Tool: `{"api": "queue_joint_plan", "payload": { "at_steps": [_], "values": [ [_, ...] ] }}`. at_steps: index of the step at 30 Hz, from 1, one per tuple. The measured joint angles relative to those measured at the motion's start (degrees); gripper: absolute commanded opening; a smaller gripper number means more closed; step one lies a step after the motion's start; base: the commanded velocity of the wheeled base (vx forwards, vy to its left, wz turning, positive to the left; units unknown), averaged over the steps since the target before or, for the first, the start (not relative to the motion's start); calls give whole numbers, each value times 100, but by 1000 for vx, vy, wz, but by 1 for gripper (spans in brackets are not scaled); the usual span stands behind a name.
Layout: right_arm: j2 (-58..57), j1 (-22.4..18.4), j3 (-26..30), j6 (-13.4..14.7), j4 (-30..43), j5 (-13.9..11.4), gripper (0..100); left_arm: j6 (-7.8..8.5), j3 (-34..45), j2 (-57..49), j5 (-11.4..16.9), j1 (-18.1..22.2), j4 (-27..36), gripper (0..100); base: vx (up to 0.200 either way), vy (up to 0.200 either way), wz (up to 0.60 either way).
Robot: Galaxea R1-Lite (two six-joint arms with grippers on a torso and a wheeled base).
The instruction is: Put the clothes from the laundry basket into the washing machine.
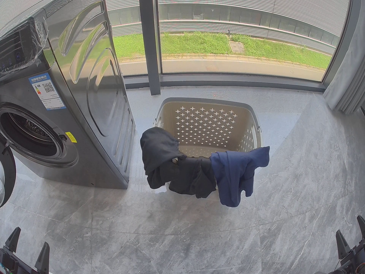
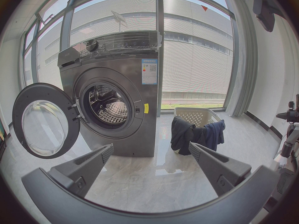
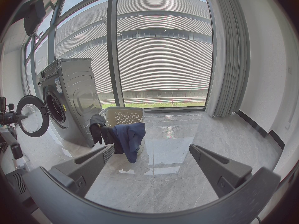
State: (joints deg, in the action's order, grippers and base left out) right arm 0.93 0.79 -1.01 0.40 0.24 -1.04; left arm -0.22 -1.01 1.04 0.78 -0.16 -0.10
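Looking at a cream laundry basket (image 1: 207, 101) parked on the floor just beside the washing machine (image 1: 91, 88), presumably to keep the carry short. Seeing the clothes draped over the near rim rather than down inside: a black top (image 1: 159, 149) on the machine side, another dark piece (image 1: 192, 176) in the middle, a blue shirt (image 1: 234, 172) at the robot's right end. Handy, probably, hanging out like that, with loose folds to pinch from above instead of digging into the tub.

Round door (image 2: 43, 122) swung wide to the side, leaving the drum (image 2: 107, 105) open and, as far as visible, with nothing in it. So nothing loaded yet, judging by that.

Then the left gripper (image 2: 150, 148), hanging back well apart from the basket, fingers spread wide, holding nothing. Same story for the right gripper (image 3: 150, 149): spread, empty, facing the basket.

Guessing blue shirt for the right one and black top for the left, going by nearness. Worth watching for a sleeve snagging the rim and dragging the basket along.
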Motion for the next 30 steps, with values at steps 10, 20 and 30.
{"api": "queue_joint_plan", "payload": {
  "at_steps": [10, 20, 30],
  "values": [
    [0, -2, 0, -5, 0, 2, 100, -2, 0, 0, 1, 5, 2, 100, 0, 0, 0],
    [0, -6, 0, 4, -4, 99, 100, -10, 0, -2, 1, 0, 7, 100, 180, 0, 0],
    [0, -11, 0, -89, -24, 101, 100, -10, 0, 0, 1, 0, 7, 100, 60, 0, 0]
  ]
}}
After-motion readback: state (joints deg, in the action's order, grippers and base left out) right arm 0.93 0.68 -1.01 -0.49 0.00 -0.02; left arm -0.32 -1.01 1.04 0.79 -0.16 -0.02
